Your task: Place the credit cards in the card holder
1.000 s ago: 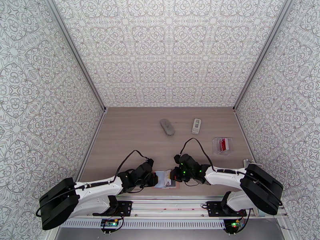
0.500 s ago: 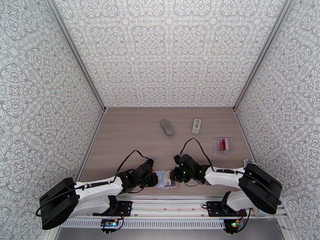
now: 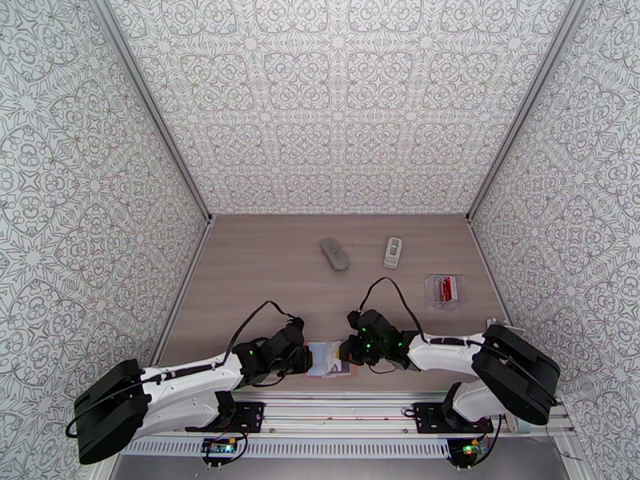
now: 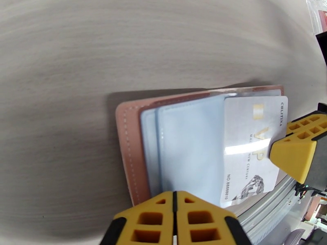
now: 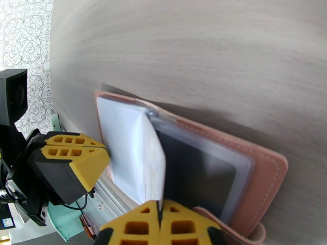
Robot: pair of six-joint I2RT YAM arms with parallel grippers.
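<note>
The pink card holder (image 4: pixel 126 156) lies open near the table's front edge (image 3: pixel 326 360), its clear sleeves (image 4: pixel 190 148) fanned out. A white credit card (image 4: pixel 249 152) sits partly inside one sleeve. My right gripper (image 5: pixel 159 219) is shut on that card's (image 5: pixel 137 160) outer edge, and its fingers (image 4: pixel 296 152) show at the right of the left wrist view. My left gripper (image 4: pixel 175 219) is shut on the opposite sleeve edge, and its fingers (image 5: pixel 71 158) touch the sleeve there. A dark card (image 5: pixel 196 172) rests in a sleeve underneath. A red card (image 3: pixel 445 289) lies in a clear tray.
A grey oblong object (image 3: pixel 334 254) and a small white remote-like device (image 3: pixel 393 252) lie mid-table. The clear tray (image 3: pixel 436 299) stands at the right. Patterned walls enclose the table on three sides. The arms' rail (image 3: pixel 344 410) runs just in front of the holder.
Both arms have shifted slightly and the left jaws have eased a touch. The holder and the white card stay between the two grippers.
</note>
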